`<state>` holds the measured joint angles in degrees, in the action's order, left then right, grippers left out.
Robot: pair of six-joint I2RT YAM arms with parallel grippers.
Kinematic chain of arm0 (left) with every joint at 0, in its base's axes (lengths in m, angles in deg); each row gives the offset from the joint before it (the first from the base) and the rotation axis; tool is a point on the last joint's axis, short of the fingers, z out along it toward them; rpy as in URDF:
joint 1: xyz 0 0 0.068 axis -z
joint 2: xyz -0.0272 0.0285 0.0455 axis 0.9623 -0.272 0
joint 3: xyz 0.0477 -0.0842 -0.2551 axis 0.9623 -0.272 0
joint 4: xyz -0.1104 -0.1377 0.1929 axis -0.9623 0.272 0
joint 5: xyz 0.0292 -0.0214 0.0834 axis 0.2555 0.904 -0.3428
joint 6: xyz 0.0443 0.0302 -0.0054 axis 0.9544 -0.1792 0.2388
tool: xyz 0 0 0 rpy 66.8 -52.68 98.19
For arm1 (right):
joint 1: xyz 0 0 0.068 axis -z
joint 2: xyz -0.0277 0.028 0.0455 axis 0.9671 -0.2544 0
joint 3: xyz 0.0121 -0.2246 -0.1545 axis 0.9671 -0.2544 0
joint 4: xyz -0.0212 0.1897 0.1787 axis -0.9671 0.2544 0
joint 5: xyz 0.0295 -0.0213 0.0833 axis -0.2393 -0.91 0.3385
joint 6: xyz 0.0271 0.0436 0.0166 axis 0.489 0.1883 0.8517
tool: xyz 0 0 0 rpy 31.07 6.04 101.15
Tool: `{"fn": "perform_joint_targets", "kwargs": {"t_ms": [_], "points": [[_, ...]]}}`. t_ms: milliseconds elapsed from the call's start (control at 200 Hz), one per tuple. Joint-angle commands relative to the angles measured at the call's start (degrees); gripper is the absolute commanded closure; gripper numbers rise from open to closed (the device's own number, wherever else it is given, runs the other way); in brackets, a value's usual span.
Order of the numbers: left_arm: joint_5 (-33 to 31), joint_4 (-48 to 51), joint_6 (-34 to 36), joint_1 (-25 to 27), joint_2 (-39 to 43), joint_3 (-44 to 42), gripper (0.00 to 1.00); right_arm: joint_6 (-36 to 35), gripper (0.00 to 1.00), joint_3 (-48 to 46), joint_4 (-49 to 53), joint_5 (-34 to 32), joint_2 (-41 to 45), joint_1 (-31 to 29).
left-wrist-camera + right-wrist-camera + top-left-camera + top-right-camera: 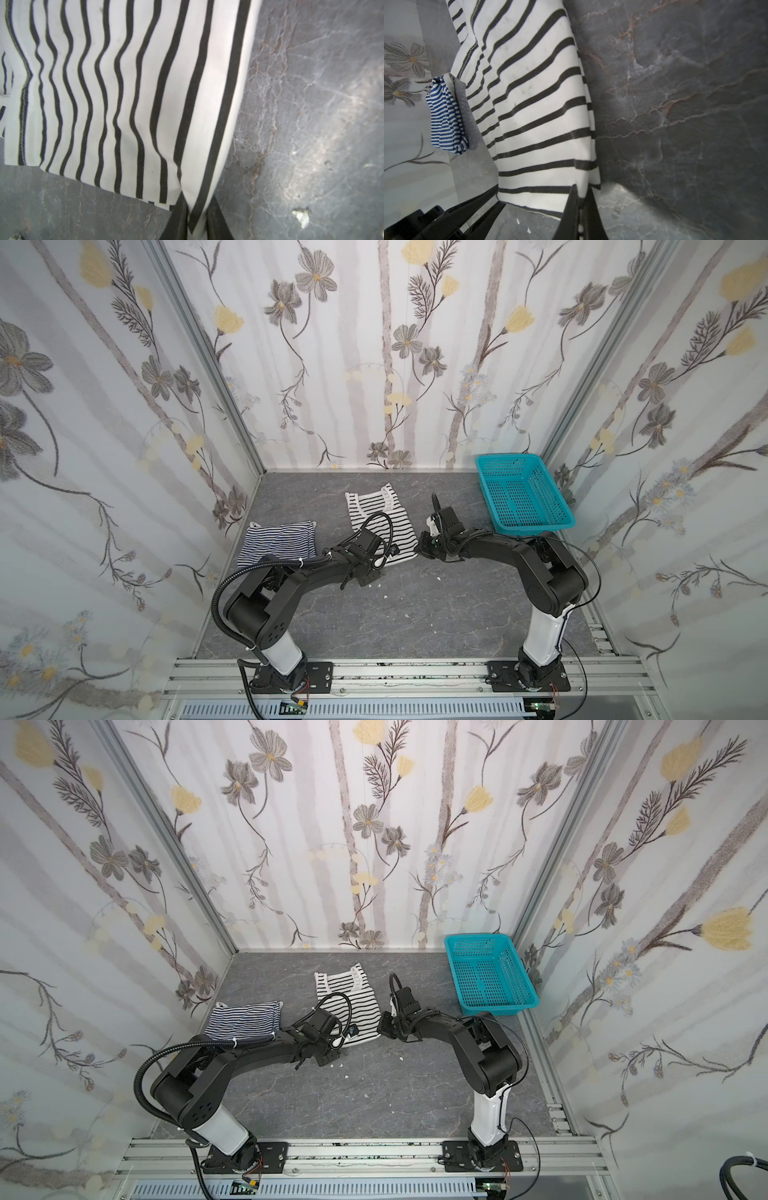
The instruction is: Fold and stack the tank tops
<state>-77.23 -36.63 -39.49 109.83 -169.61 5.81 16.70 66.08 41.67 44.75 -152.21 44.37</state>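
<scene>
- Floral-papered walls [374, 344] enclose grey marbled tabletop [415, 614].
- Navy-striped top [276, 543], folded, 9 o'clock.
- Left gripper [196, 204] pinches black-striped top [384, 518] hem corner, centre.
- Right gripper [581, 191] clamps its other hem corner.
- Teal basket [536, 526], 2 o'clock.

Matt cloth tank top [370, 504], plastic basket [521, 495]

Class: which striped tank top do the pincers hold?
The wide black-and-white striped fabric top, hem held by left pincer and right pincer; the thin navy-striped top lies free.
</scene>
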Motion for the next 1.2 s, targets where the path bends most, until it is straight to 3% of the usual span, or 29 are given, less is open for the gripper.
{"fn": "perform_joint_targets", "kwargs": {"t_ms": [0, 225, 510, 765, 984, 1199], "points": [[2.58, 4.05, 2.10, 0.94, 0.37, 1.37, 0.85, 0.08, 1.00, 0.17, -1.72, 0.12, 2.07, -0.09], [13.80, 15.72, 4.23, 5.73, 4.88, 3.46, 0.86, 0.14, 1.00, -7.31, -0.55, -0.79, 10.03, -0.23], [27.00, 24.46, 1.65, 12.86, 11.19, 5.95, 0.84, 2.49, 1.00, -20.24, 4.09, -4.66, 28.32, -0.75], [33.65, 25.89, -0.92, 13.78, 17.13, 8.49, 0.83, 2.03, 1.00, -15.05, 15.81, -8.56, 40.12, -0.83], [35.56, 25.56, 0.42, 6.68, 17.07, 11.82, 0.83, -1.44, 0.99, -4.43, 20.64, -9.62, 34.23, -0.77], [36.94, 24.94, 4.67, -4.34, 7.11, 19.10, 0.83, -4.63, 0.99, 6.38, 20.88, -9.49, 20.29, 0.41]]}}
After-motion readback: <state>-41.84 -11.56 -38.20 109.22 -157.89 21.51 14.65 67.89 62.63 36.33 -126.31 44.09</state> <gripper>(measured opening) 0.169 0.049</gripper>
